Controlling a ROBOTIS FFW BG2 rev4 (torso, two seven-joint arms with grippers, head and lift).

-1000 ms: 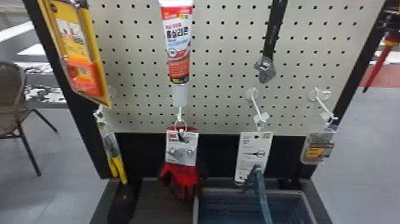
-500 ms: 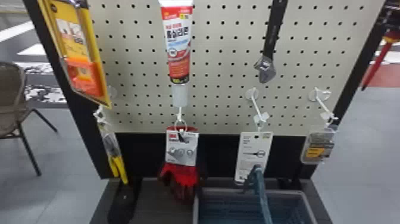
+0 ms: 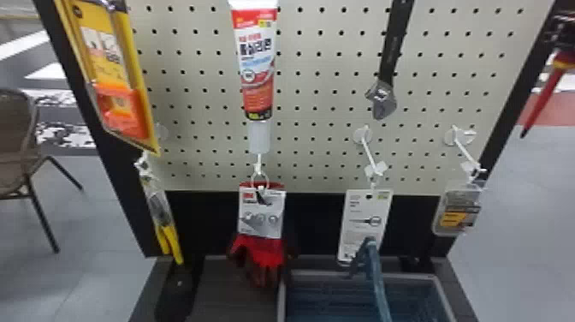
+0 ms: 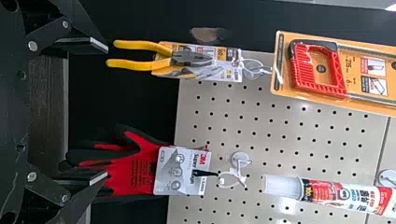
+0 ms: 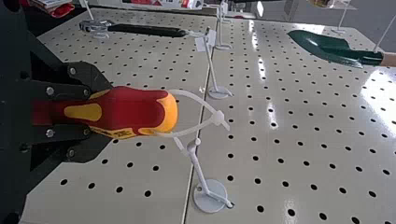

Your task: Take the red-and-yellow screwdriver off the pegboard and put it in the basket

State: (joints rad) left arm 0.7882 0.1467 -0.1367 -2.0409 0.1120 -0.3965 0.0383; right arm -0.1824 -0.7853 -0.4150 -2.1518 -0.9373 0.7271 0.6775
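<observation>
Two tools show, one gripping and one spread wide. At the upper right edge of the head view, the right tool [image 3: 562, 36] is closed around the handle of the screwdriver [image 3: 542, 96], whose red shaft slants downward to a dark tip beyond the pegboard's right side. In the right wrist view, the fingers of the right tool [image 5: 111, 112] stand on either side of the red-and-yellow handle, and its rounded butt sticks out past them. A white loop [image 5: 217, 117] runs from the butt, near a white hook [image 5: 210, 196] on the pegboard [image 5: 299, 177]; whether loop and hook touch cannot be told.

The left tool [image 4: 108, 111] has its fingers far apart and holds nothing; beyond them hang yellow-handled pliers [image 4: 140, 64] and red gloves [image 4: 135, 170].

In the head view, the basket [image 3: 410, 276] sits at the foot of the pegboard, its grey rim around a bluish inside. A white card [image 3: 363, 210] hangs above it, with a blue-grey item [image 3: 376, 274] in front. A tube [image 3: 256, 64] hangs above the gloves, and a wrench [image 3: 382, 96] hangs head down to the tube's right. In the right wrist view, a green trowel [image 5: 327, 46] hangs farther off.
</observation>
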